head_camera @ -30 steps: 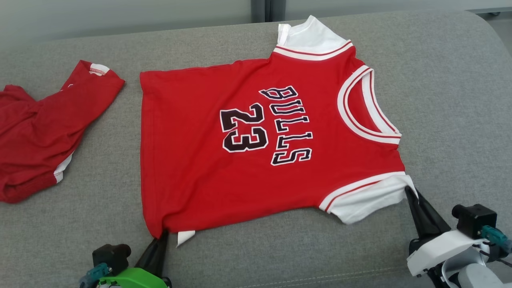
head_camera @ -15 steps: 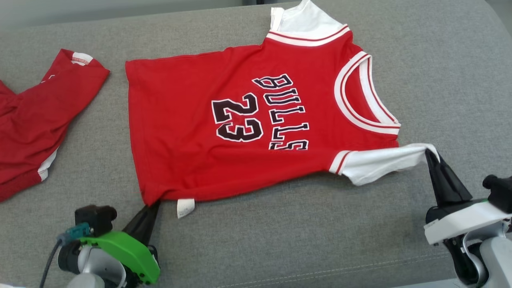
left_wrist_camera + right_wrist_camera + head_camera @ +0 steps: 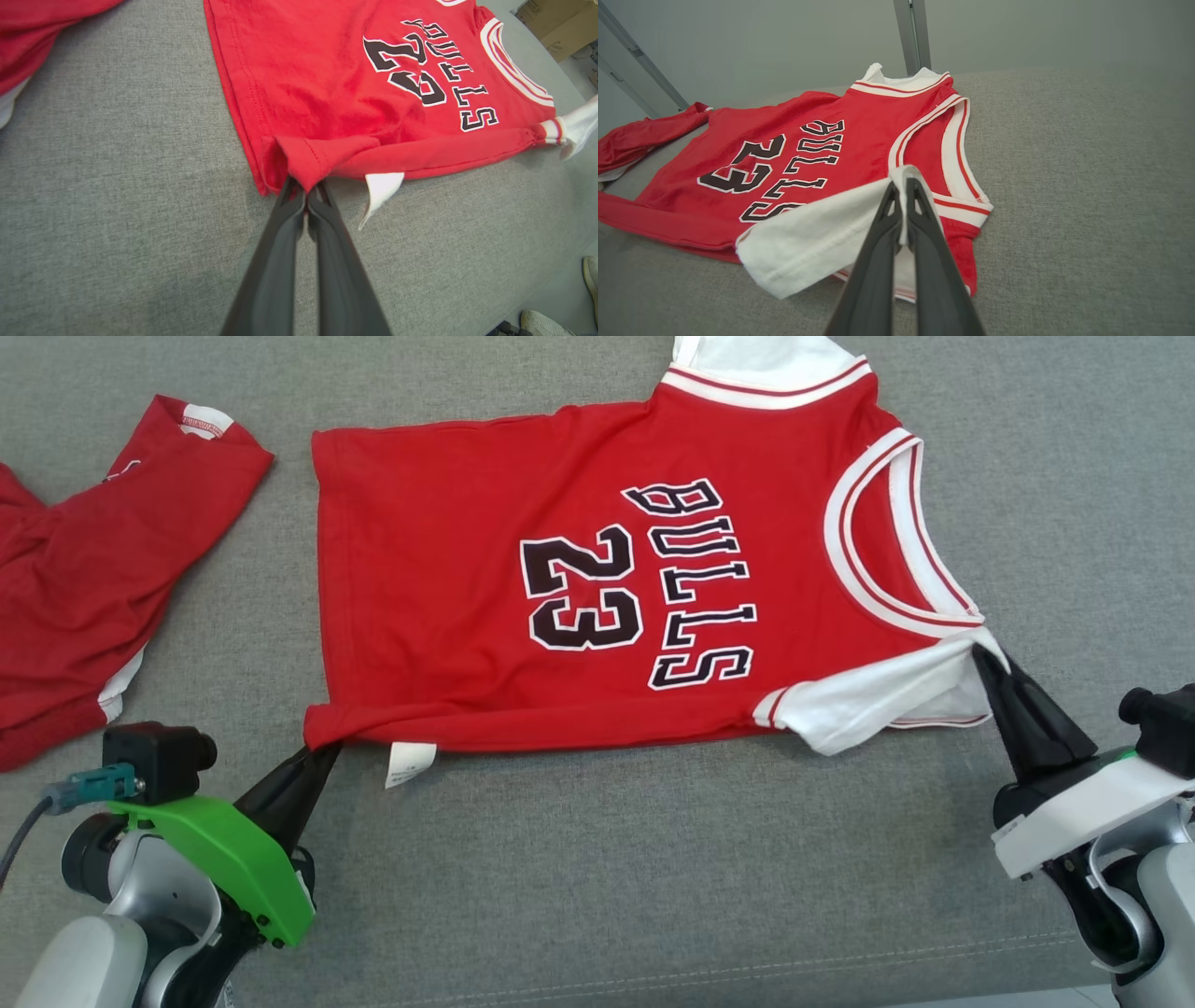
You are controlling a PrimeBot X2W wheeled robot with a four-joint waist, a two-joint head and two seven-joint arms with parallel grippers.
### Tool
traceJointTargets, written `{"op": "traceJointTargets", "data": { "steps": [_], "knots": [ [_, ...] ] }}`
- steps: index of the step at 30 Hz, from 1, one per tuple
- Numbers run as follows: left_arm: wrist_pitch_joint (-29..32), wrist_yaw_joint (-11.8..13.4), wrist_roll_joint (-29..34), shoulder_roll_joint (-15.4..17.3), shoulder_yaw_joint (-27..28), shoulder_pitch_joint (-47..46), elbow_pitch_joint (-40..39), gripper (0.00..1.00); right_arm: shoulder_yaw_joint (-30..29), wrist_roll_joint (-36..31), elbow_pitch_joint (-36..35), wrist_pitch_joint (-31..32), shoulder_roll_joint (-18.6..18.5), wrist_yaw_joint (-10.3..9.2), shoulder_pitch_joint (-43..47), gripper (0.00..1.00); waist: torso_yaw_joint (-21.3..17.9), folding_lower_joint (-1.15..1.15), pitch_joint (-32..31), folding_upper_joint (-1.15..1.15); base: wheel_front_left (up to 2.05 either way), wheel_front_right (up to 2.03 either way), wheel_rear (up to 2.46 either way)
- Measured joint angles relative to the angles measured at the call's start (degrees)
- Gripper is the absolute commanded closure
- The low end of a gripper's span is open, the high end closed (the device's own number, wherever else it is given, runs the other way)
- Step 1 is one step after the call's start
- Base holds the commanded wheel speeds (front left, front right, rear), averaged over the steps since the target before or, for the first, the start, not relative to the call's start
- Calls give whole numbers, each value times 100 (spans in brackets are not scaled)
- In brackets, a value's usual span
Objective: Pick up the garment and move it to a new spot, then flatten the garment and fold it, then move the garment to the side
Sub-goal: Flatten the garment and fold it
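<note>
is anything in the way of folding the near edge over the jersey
Nothing visible does. The left gripper is shut on the jersey at its hem corner, the right gripper on its white sleeve, and its top is bare. The other red garment lies apart, to the left.

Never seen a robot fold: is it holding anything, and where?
The red jersey: left end effector pinches its hem corner, right end effector pinches its white sleeve.

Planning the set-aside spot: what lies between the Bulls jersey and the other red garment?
Bare grey cushion separates the jersey from the red garment; they lie apart, clear in the head view.
</note>
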Motion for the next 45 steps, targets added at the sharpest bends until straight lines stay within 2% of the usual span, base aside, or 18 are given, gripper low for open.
{"op": "traceJointTargets", "data": {
  "steps": [7, 11, 18, 22, 29, 32, 37, 45],
  "knots": [
    [477, 40, -387, 87, 115, 193, -587, 100, 240, 352, -328, 307, -252, 0, 202, 100, -38, 0, -153, 0, 0, 0, 0],
    [770, 167, -552, 186, 186, 336, -889, 100, 193, 543, -604, 513, -493, 1, 289, 100, -61, 0, -226, 0, 0, 0, 0],
    [1284, 248, -853, 327, 180, 357, -1332, 100, -69, 793, -992, 839, -947, 4, 288, 100, -38, 0, -169, 0, 0, 0, 0],
    [1686, 377, -1071, 390, 205, 328, -1471, 100, -5, 1103, -1195, 1146, -1059, 4, 234, 100, -4, 0, -62, 0, 0, 0, 0],
    [2546, 621, -1436, 610, 196, -250, -1694, 100, 101, 1606, -1318, 1707, -1310, 4, -217, 100, 55, 0, 239, 0, 0, 0, 0],
    [3020, 868, -1597, 751, 230, -711, -1712, 100, -19, 1798, -1293, 1994, -1464, 5, -587, 100, 89, 0, 441, 0, 0, 0, 0],
    [3456, 1170, -1785, 784, 301, -1237, -1647, 100, -53, 1994, -1202, 2308, -1574, 4, -1037, 100, 108, 0, 696, 0, 0, 0, 0],
    [3953, 1299, -1925, 781, 349, -1905, -1410, 100, 109, 2159, -1128, 2574, -1555, 4, -1704, 100, 44, 0, 1079, 0, 0, 0, 0]
  ]
}}
